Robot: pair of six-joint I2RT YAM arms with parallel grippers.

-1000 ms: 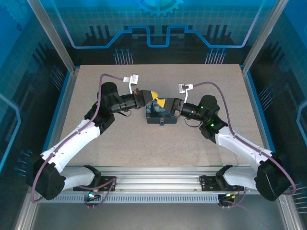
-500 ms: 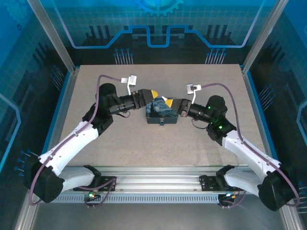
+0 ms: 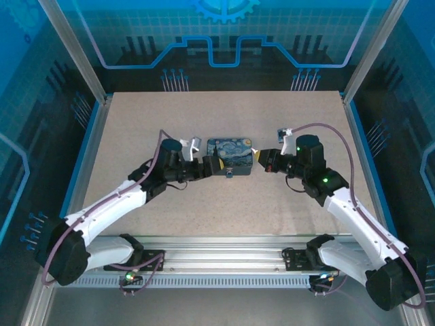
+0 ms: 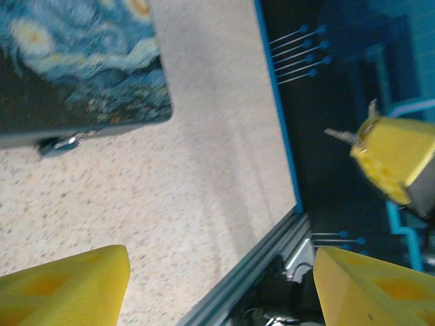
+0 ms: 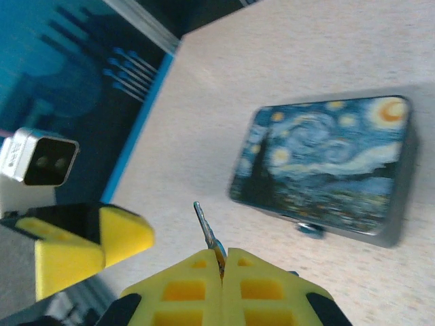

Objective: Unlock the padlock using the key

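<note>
Robot lab test cell. Speckled bench under the left gripper and right gripper. Aluminium extrusion posts and blue circuit-print panels beyond them, slotted mounting rail behind them.

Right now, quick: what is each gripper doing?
Left gripper: open, holding nothing.
Right gripper: shut on the key.

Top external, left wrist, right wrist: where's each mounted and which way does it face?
Top external: above, behind the bases, looking down at the table; left gripper and right gripper flank the Starry Night box.
Left wrist: looks past its open fingers at the box's corner and the right gripper.
Right wrist: looks over its shut fingers and key at the box.
Shared: every view shows the box.
</note>
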